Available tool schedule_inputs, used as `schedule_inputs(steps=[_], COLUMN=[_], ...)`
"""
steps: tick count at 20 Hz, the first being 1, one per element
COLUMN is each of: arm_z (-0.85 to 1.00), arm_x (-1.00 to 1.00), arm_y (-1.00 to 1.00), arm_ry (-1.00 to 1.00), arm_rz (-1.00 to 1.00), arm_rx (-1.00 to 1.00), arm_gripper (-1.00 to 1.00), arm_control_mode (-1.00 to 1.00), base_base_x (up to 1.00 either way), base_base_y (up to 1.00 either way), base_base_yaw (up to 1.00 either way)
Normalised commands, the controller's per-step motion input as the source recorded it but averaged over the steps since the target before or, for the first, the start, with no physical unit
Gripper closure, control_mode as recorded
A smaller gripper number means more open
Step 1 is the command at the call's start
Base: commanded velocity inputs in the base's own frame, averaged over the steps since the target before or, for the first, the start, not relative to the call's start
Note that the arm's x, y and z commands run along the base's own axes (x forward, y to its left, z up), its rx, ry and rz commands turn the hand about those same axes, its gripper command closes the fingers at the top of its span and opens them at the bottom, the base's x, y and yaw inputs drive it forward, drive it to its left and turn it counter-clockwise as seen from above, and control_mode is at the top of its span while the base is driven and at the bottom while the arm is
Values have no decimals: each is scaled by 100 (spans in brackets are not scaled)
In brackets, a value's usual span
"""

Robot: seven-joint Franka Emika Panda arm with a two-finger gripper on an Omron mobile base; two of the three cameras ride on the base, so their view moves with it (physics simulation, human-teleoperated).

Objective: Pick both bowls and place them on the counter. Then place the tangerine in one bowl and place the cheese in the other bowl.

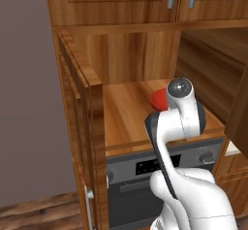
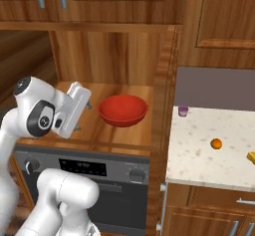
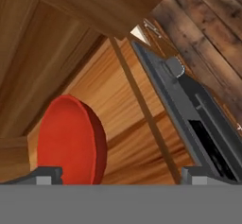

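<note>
Left base view
- Red bowl point(image 1: 157, 99): I see only part of its rim, resting on the wooden shelf point(image 1: 126, 115) inside the open cupboard, above the oven point(image 1: 145, 185). My arm point(image 1: 177, 127) covers the rest.
- Claw: I cannot tell its state from this side.

Right base view
- Red bowl point(image 2: 123, 110): upright on the shelf point(image 2: 99, 130), around the middle of its depth, mouth up.
- Claw point(image 2: 88, 103): just beside the bowl on its left, apart from it, pointing toward it. Jaws empty.
- Counter point(image 2: 209, 150): to the right of the cupboard wall. It carries the tangerine point(image 2: 216, 144), the cheese point(image 2: 251, 157) at the picture edge, and 1 purple cup point(image 2: 183, 110) near the back.
- Second bowl: I have not located it.

Hand view
- Fingertips point(image 3: 47, 175): both stand at the bottom, spread wide, nothing between them.
- Red bowl point(image 3: 71, 140): seen edge-on because the hand is rolled; it sits off toward 1 fingertip, not centred.
- Oven front point(image 3: 198, 119): runs along the other side.

Handling judgement
- Weight: I expect a light, rigid bowl.
- Surface: glossy, so likely slippery; the curved wall would slide out of a side squeeze.
- Grip point: I would take the rim, 1 finger inside and 1 outside, on the near side.
- Risk: pushing the bowl back along the shelf before the jaws close.
</note>
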Motion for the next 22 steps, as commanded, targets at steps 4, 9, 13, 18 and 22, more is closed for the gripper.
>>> schedule_inputs(steps=[4, 9, 13, 18, 22], arm_z=[-28, -34, -35, -37, -8], arm_x=[52, 46, 51, 45, 41], arm_y=[5, 0, 0, -5, -13], arm_ry=[20, 3, 0, 0, 2], arm_rz=[-9, -3, -5, -3, 0], arm_rx=[0, 0, 0, 0, 0], arm_gripper=[-100, -100, -100, -100, -100], arm_control_mode=[-100, -100, -100, -100, -100], base_base_x=[0, 0, 0, 0, 0], base_base_y=[0, 0, 0, 0, 0], base_base_yaw=[0, 0, 0, 0, 0])
